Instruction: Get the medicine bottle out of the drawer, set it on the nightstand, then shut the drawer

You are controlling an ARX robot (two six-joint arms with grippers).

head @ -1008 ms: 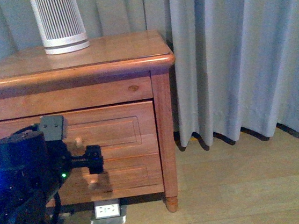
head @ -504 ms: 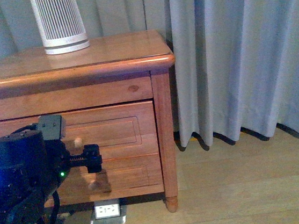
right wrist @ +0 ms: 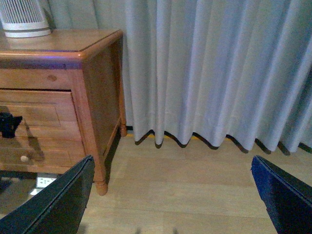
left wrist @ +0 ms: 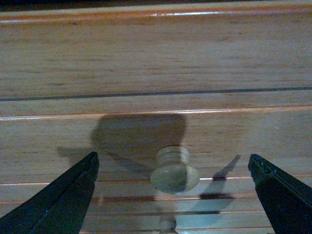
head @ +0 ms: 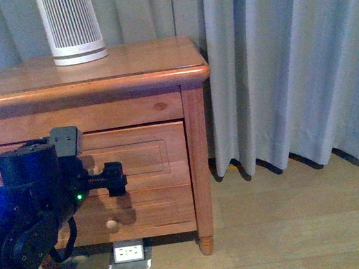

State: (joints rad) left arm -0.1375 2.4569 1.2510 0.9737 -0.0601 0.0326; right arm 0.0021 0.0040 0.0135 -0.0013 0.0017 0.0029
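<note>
My left end effector [head: 114, 179] hovers at the shut upper drawer [head: 144, 153], fingers spread wide either side of its round knob [left wrist: 174, 171], not touching. The nightstand [head: 196, 139] stands beside the curtain [head: 288, 63]. My right end effector [right wrist: 171, 165] is spread wide above the floor [right wrist: 195, 204].

nightstand [head: 145, 57]: left end cut off by edge | ribbed appliance [head: 71, 27]: top cut off

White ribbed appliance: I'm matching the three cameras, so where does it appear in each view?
Front view: the white ribbed appliance stands upper left on the nightstand, its top cropped.
Left wrist view: not in it.
Right wrist view: only its base shows, on the nightstand's top, cut by the picture's edge.
Shared landmark: the drawer, whose front shows in all three.
</note>
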